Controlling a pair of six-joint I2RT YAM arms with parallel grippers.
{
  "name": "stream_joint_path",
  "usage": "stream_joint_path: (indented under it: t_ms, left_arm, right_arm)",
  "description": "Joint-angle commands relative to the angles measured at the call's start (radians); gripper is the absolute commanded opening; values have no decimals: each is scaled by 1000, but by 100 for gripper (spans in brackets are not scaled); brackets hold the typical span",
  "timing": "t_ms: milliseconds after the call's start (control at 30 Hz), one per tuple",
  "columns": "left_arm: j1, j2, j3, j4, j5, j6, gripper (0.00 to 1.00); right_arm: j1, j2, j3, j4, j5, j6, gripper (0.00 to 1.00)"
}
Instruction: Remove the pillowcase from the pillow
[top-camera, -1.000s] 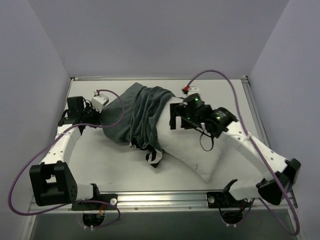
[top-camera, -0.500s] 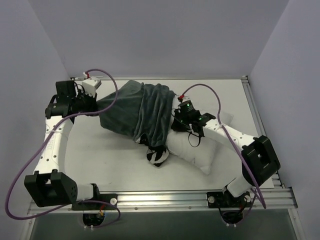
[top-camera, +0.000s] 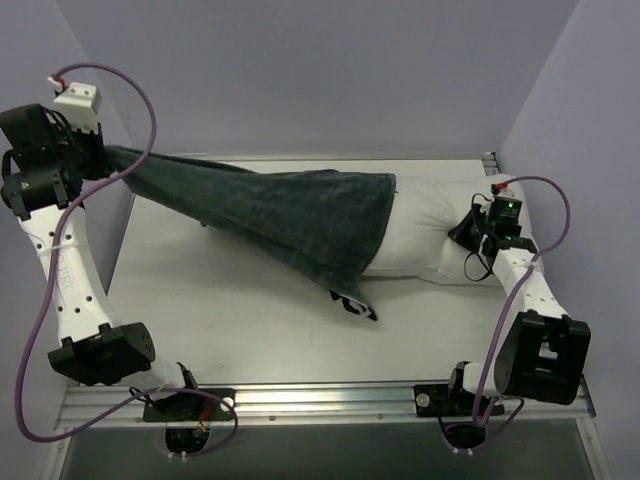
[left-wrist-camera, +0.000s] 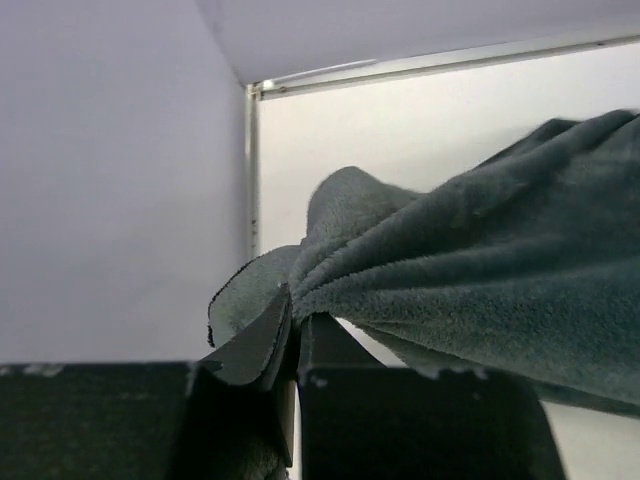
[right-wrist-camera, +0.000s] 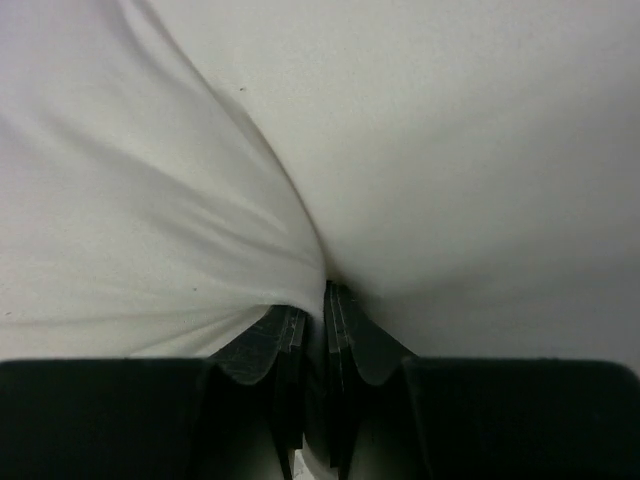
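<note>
left tool (top-camera: 98, 158) pinching the pillowcase (top-camera: 290, 215) at far left, right tool (top-camera: 463, 232) pinching the pillow (top-camera: 425, 235) at its right end

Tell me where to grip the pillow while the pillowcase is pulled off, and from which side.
Probably the bare right end of the pillow, from the right: the pillowcase covers its left part and is stretched leftward, so only that end is exposed. The right gripper pinches a fold there.
</note>
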Motion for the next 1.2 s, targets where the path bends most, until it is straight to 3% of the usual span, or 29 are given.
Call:
stream_joint_path:
  t_ms: [0,233,333,467,567,667,700,800,967,1000,1033,1067,1100,1133,1167]
  left_arm:
    - [49,64,255,58,-147,2,2]
    - [60,291,782,-67,-276,-25,2]
    - [60,298,793,-48,-330,-22,2]
    - [63,243,683,21,-327,-41,2]
    - [41,172,518,62,-165,-53,2]
    - [-109,112,354,99,-170,17,2]
    - [-193,102,238,108,-177,24,2]
    - [-297,89,56,166,-172,-18,2]
    - [-342,200,-101,231,-247,-30,3]
    - [-341,223,-118,226,-255,-25,7]
    - [-339,259,-145,205,-267,-18,17]
    - [-339,275,-156,193,-270,-13,53]
    - [-339,296,-165,181,-273,-18,75]
    - [-339,299,-179,167,-285,-30,98]
    - [-339,301,-181,159,-313,-60,94]
  right_arm:
    - [-102,10,-42,-186,158,-86,0]
    - [-224,35,-48,-160,134,-67,0]
    - [-241,21,-48,-154,120,-51,0]
    - [-246,7,-45,-154,106,-34,0]
    - [-205,-8,-52,-141,66,4,0]
    - [-101,-39,-69,-108,63,96,0]
    - [-79,-49,-78,-86,59,129,0]
    - [-30,-89,-114,7,54,278,0]
    - [47,-111,-83,64,169,372,0]
    - [56,-102,-74,66,163,354,8]
    - [58,-88,-60,35,152,342,24]
    - [62,-61,-21,17,122,293,39]
    - [67,-47,4,-26,124,270,63]
    - [84,-40,29,-96,132,242,70]
    - [91,-42,71,-124,147,213,81]
